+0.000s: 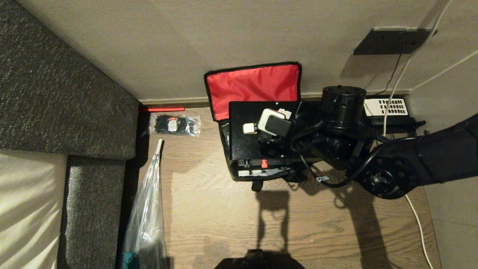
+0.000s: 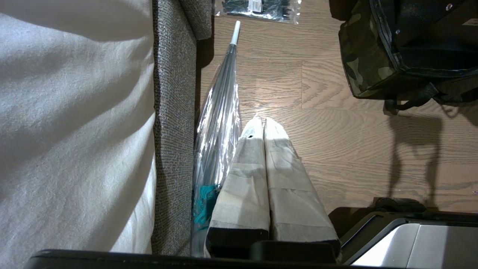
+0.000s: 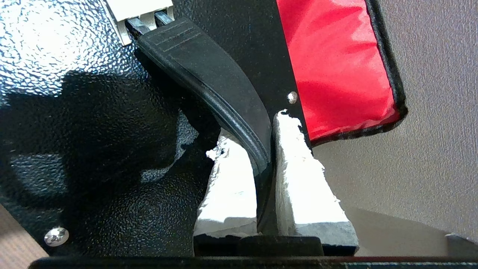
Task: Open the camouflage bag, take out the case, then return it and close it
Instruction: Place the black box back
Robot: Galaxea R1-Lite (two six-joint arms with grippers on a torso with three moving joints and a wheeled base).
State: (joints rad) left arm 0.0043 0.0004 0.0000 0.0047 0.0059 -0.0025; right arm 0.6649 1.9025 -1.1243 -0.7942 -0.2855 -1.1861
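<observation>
A: Start nearest. What is the left gripper (image 2: 263,129) doing?

B: Parked low by the sofa (image 2: 173,112), fingers (image 2: 248,168) pressed together on nothing, with the umbrella (image 2: 220,112) just beside it. The bag (image 2: 364,71) sits well off at about two o'clock in its view — that arm is the farther one.

A: And the right gripper (image 3: 267,149)?

B: On the job. Its fingers (image 3: 298,175) are clamped on the handle (image 3: 209,71) of the case (image 1: 246,138); the black strap curves down between them in the wrist view.

A: Where is the case relative to the bag?

B: In the head view it lies flat across the open mouth of the bag (image 1: 257,176), its long axis running nine to three. The bag's front edge shows just below it at six o'clock. Whether the case is resting in the bag or held a little above it I cannot tell.

A: And beyond it?

B: At twelve o'clock the red lid (image 1: 254,87) stands back against the wall (image 1: 186,41), clear of the case.

A: So what does the next move turn on?

B: I'd judge on keeping that long axis parallel to the bag's opening — the arm reaches in from three o'clock, so a small twist could catch a corner on the rim.
</observation>
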